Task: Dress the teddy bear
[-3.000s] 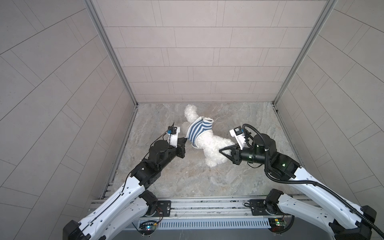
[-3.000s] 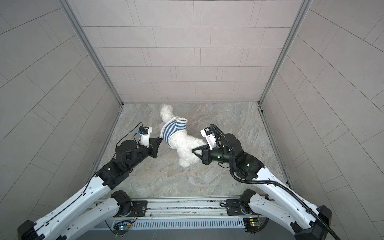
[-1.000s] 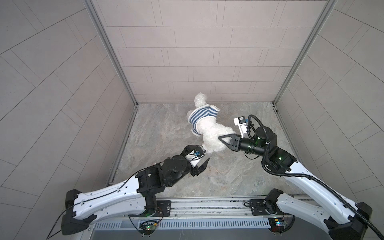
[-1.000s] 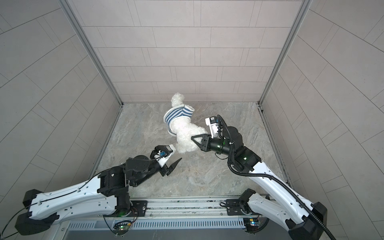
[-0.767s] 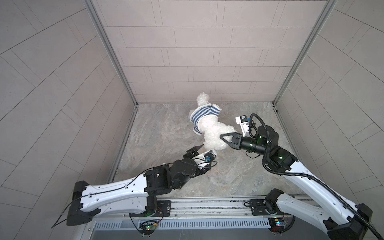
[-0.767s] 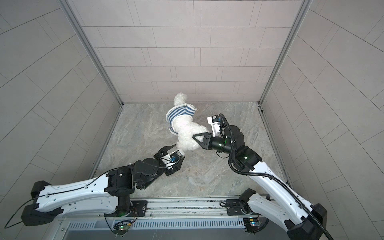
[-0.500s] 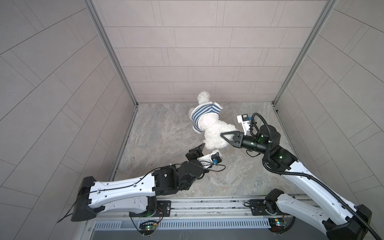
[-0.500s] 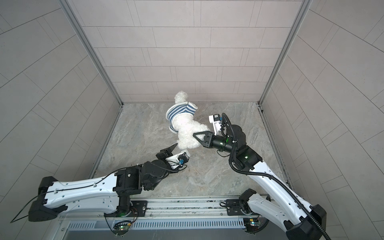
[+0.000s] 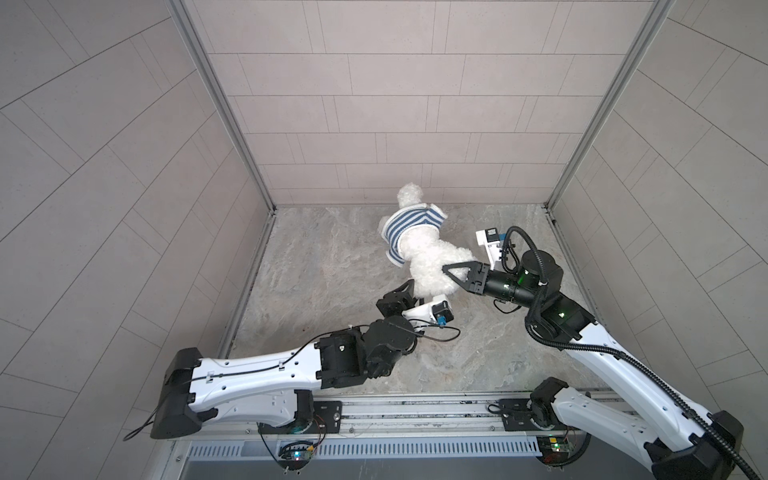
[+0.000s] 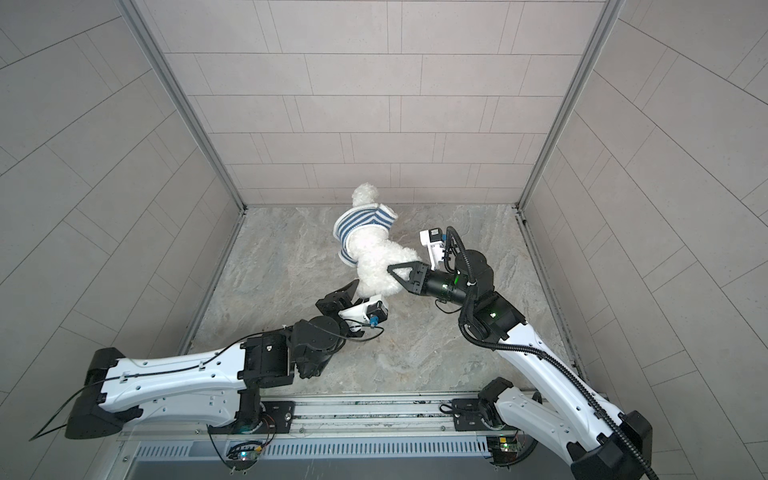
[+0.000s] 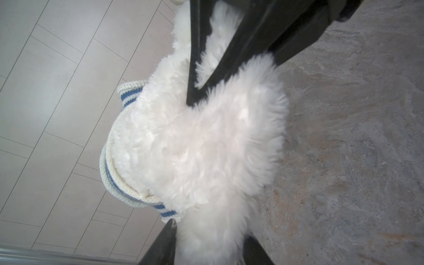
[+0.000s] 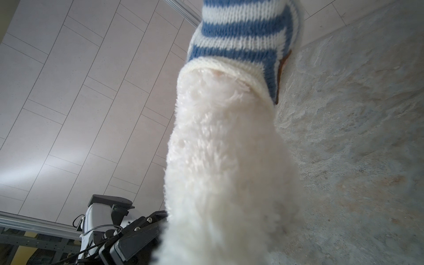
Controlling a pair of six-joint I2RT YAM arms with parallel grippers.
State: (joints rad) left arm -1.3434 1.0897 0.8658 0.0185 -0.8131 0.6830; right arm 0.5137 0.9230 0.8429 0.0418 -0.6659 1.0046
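Right gripper (image 9: 448, 270) fingers narrow, pinching teddy bear (image 9: 426, 259) fur. Left gripper (image 9: 419, 292) straddles its leg; cannot tell if clamped.

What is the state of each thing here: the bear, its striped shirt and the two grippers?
teddy bear: partly dressed, lower body bare.
striped shirt: around the bear's upper body, bunched.
right gripper: jaws shut on the bear's fur.
left gripper: jaws either side of a bear limb; grip unclear.

L jaws swung round to front, now closing on teddy bear (image 9: 428, 266) leg
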